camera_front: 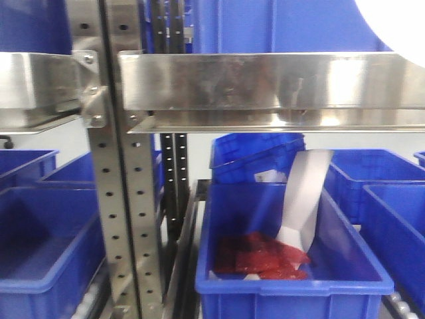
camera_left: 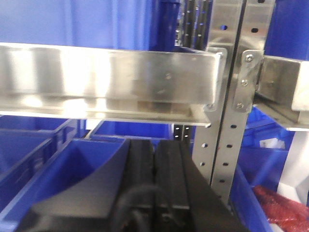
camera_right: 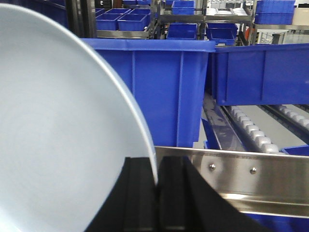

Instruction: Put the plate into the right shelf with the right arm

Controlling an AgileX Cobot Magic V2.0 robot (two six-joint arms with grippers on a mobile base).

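Observation:
The pale blue-white plate (camera_right: 58,135) fills the left of the right wrist view, held on edge. My right gripper (camera_right: 156,169) is shut on the plate's rim, just above a steel beam (camera_right: 251,179) of the right shelf. In the front view a part of the plate (camera_front: 398,23) shows at the top right corner, above the shelf's steel beam (camera_front: 265,83). My left gripper (camera_left: 154,150) is shut and empty, low in front of the left rack's beam (camera_left: 106,77), over a blue bin (camera_left: 63,169).
Blue bins (camera_right: 159,87) stand on the roller shelf (camera_right: 256,137) behind the beam. Below, a blue bin (camera_front: 292,279) holds red packets (camera_front: 265,256) and a white strip (camera_front: 302,196). Hole-punched uprights (camera_front: 123,199) divide left and right racks.

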